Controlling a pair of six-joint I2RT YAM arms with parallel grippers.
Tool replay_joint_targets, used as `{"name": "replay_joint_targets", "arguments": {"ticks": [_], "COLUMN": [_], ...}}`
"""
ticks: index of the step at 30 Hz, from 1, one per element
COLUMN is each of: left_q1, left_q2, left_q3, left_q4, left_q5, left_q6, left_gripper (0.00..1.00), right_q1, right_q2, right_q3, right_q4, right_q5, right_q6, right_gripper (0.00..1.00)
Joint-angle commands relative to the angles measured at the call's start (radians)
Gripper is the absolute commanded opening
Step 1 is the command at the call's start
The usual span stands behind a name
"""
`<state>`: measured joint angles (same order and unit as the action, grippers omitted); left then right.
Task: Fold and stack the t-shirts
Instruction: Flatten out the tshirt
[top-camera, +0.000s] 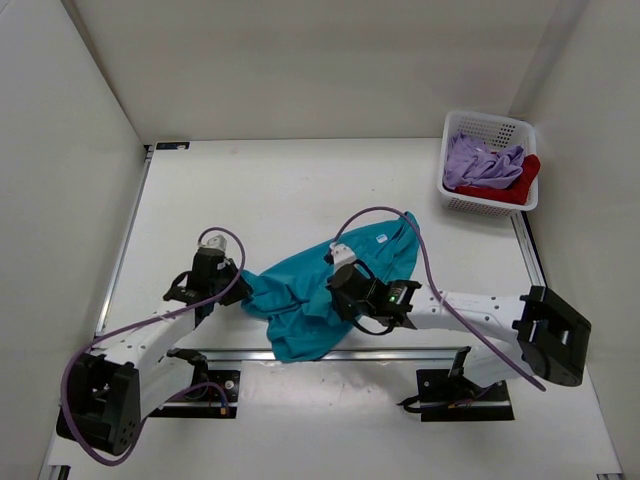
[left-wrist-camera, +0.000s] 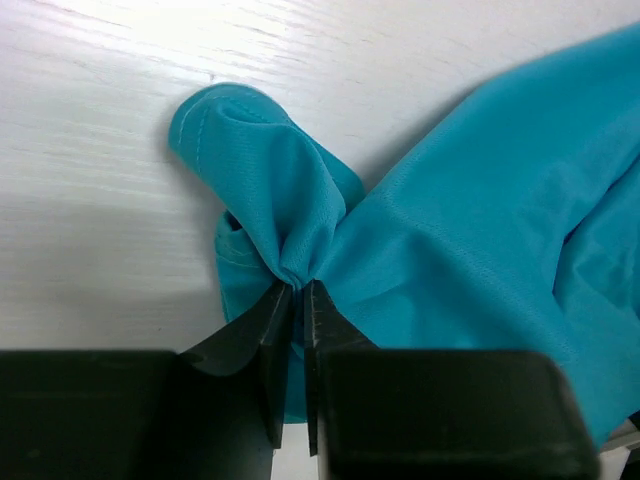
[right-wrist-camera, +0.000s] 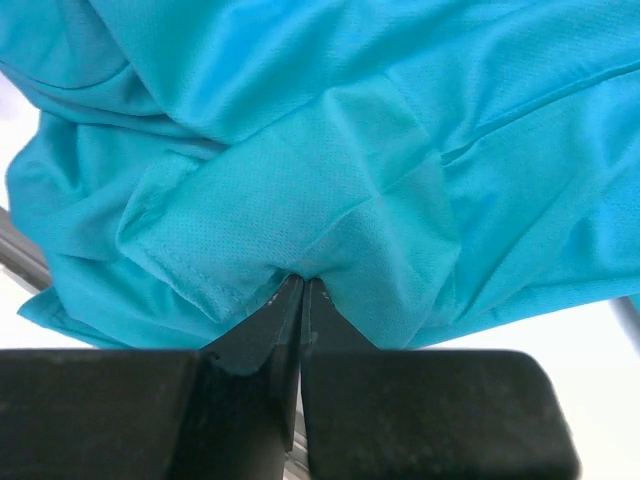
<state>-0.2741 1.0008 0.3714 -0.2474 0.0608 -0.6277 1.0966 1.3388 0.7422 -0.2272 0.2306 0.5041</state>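
Note:
A teal t-shirt (top-camera: 300, 322) lies crumpled near the table's front edge, between the two arms. My left gripper (left-wrist-camera: 298, 286) is shut on a bunched fold at the shirt's left end, beside a hemmed sleeve (left-wrist-camera: 225, 120). In the top view that gripper (top-camera: 240, 284) sits at the cloth's left tip. My right gripper (right-wrist-camera: 302, 281) is shut on a pinch of teal cloth (right-wrist-camera: 300, 180) near a stitched hem, and in the top view it (top-camera: 333, 295) is over the shirt's middle. A lavender t-shirt (top-camera: 478, 162) and a red t-shirt (top-camera: 526, 180) lie heaped in the basket.
The white lattice basket (top-camera: 492, 121) stands at the table's back right corner. A metal rail (top-camera: 400, 353) runs along the front edge under the shirt's lower part. White walls close in the table on the left, back and right.

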Motion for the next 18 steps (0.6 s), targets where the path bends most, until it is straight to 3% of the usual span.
{"name": "replay_joint_targets", "arguments": {"ticks": [1,3,4,9,11,15,18], "left_q1": [-0.013,-0.005,-0.005,-0.022,0.015,0.078,0.145], "left_q2": [0.007,0.001,0.005,0.091,0.139,0.321,0.430], "left_q3": [0.030,0.066,0.076,0.277,0.361,0.660,0.971], "left_q4": [0.053,0.069,0.072,0.106,0.154,0.152,0.088], "left_q5": [0.031,0.048,0.069,0.094,0.129,0.171,0.206], "left_q6": [-0.007,-0.013,-0.018,-0.030,-0.058,-0.069,-0.084], "left_gripper": [0.19,0.03,0.00,0.00,0.00,0.00,0.00], "right_q1": [0.005,-0.018,-0.047,-0.213,-0.349,-0.558,-0.664], "right_q2": [-0.030,-0.050,-0.055,-0.069,-0.032,0.130,0.329], "right_q3": [0.014,0.038,0.067,0.277,0.388,0.786,1.259], "right_q4": [0.019,0.025,0.023,-0.003,-0.014,-0.085,-0.248], "right_q5": [0.016,0.013,0.006,-0.037,-0.094,-0.218,-0.289], "right_q6": [-0.004,-0.033,-0.054,-0.186,-0.258,-0.343,-0.395], "right_gripper": [0.00,0.00,0.00,0.00,0.00,0.00,0.00]}}
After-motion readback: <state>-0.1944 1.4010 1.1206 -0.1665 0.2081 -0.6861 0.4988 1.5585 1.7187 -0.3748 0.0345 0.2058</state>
